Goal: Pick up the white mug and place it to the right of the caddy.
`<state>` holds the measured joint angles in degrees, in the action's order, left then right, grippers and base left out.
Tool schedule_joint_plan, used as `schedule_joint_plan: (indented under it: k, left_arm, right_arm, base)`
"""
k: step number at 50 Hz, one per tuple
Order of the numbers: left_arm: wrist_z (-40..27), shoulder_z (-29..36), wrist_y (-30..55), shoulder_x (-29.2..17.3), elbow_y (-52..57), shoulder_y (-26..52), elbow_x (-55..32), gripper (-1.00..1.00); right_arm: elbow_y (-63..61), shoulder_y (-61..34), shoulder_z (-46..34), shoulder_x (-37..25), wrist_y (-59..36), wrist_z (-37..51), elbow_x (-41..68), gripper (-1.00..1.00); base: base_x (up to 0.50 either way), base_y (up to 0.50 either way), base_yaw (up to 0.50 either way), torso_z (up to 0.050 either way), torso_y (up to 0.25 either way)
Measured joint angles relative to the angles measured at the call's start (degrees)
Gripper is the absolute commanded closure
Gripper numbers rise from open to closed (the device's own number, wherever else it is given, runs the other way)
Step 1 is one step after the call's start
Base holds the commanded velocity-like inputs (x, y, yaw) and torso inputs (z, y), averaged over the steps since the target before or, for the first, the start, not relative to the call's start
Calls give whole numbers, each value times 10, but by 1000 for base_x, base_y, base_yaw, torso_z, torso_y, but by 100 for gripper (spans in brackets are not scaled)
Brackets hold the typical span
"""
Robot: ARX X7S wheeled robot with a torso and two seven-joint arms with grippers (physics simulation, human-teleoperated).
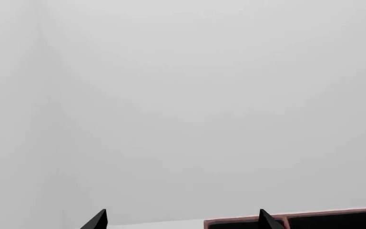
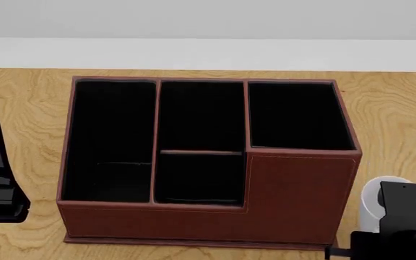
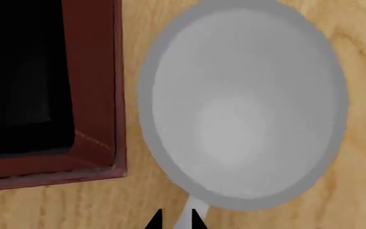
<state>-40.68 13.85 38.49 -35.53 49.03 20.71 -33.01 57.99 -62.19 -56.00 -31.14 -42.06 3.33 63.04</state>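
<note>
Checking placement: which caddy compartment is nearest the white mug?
The rightmost rear compartment, on the tall side of the caddy. The white mug stands just outside that end; the other three lie further left.

Light wood-grain tabletop [image 2: 396, 108], pale oak look, running back to a white wall.

On it:
- Large reddish-brown leather-look caddy [image 2: 294, 200], box shape with a stepped front and four black-lined compartments: three across the back, plus a lower one in front of the middle. It sits flat, roughly central in the head view.
- Plain glossy white ceramic mug [image 3: 243, 107], upright, mouth open upward, standing on the wood just beside the caddy's right front corner. Right wrist view shows a narrow strip of bare wood between mug rim and caddy wall, so apart, not touching. Head view shows only part of the mug at lower right.
</note>
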Motion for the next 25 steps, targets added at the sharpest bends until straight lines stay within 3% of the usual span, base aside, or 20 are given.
schedule_joint_plan:
  k: [12,13,25]
  left_arm:
    - [-2,0,-2,-2,1,-1,-1,-100]
    - [-2,0,-2,-2,1,-1,-1,-100]
    - [-3,-1,-4,-4,2,-3,-3,-100]
  right_arm:
    - [45,-1,-7,22,15,-25,-9,100]
    - [44,-1,-5,23,15,-24,-12,-100]
    - [5,12,22,11,5,-7,-36,-100]
  base:
    - [3,0,3,0,0]
    - [0,0,0,0,0]
    - [0,0,0,0,0]
